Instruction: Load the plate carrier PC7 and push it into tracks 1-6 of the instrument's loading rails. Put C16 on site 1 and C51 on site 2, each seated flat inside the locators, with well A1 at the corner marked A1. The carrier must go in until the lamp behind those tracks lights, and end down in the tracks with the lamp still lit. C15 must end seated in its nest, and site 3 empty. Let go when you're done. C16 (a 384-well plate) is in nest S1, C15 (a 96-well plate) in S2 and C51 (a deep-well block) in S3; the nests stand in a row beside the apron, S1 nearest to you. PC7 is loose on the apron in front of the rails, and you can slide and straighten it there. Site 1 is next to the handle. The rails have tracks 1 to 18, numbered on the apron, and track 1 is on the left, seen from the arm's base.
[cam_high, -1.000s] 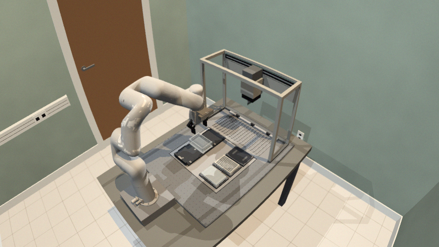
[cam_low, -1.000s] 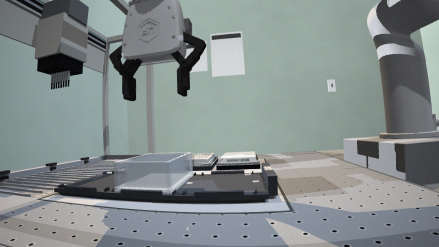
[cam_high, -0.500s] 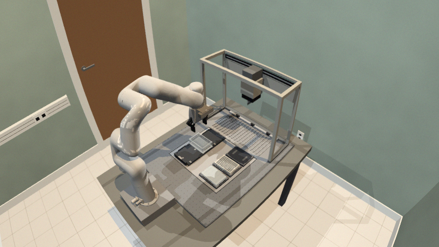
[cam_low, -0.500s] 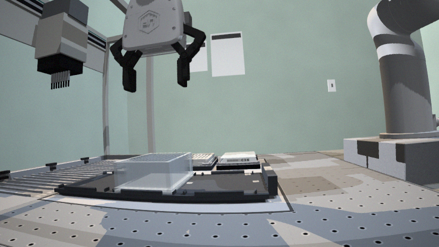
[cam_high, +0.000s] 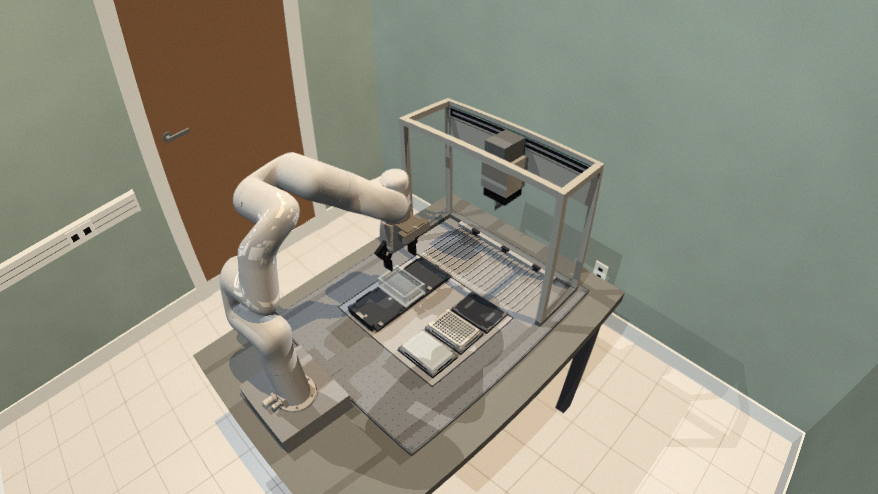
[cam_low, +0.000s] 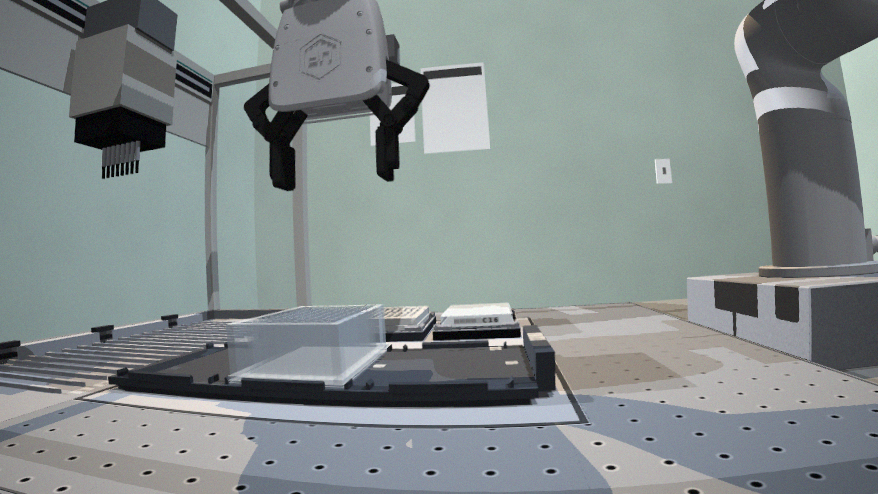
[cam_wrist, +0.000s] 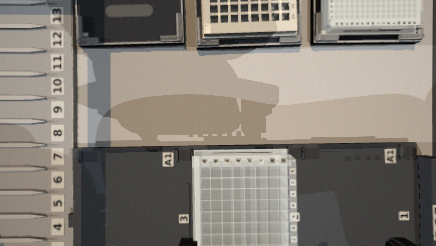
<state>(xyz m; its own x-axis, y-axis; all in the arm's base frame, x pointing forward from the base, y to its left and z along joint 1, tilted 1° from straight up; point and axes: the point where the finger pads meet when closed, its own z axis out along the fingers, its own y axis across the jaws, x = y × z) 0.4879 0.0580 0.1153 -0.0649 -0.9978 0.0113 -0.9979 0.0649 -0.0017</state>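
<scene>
The black carrier PC7 (cam_high: 396, 293) lies on the apron in front of the rails, its handle (cam_low: 539, 362) toward the arm's base. The clear deep-well block C51 (cam_low: 306, 344) sits on site 2, the middle site (cam_wrist: 242, 197). Sites 1 (cam_wrist: 403, 215) and 3 (cam_wrist: 184, 218) are bare. My gripper (cam_low: 334, 175) is open and empty, high above the block. C16 (cam_wrist: 372, 17) (cam_high: 427, 350), a white 384-well plate, sits in nest S1. C15 (cam_wrist: 248, 17), a 96-well plate, sits in nest S2 (cam_high: 454, 327). Nest S3 (cam_wrist: 130, 20) is empty.
The rails (cam_high: 485, 264) lie under the instrument frame, with its pipetting head (cam_low: 119, 92) hanging above them. Track numbers (cam_wrist: 57, 145) run along the apron edge; the carrier's side edge lines up near number 7. A1 marks (cam_wrist: 168, 159) sit at the site corners.
</scene>
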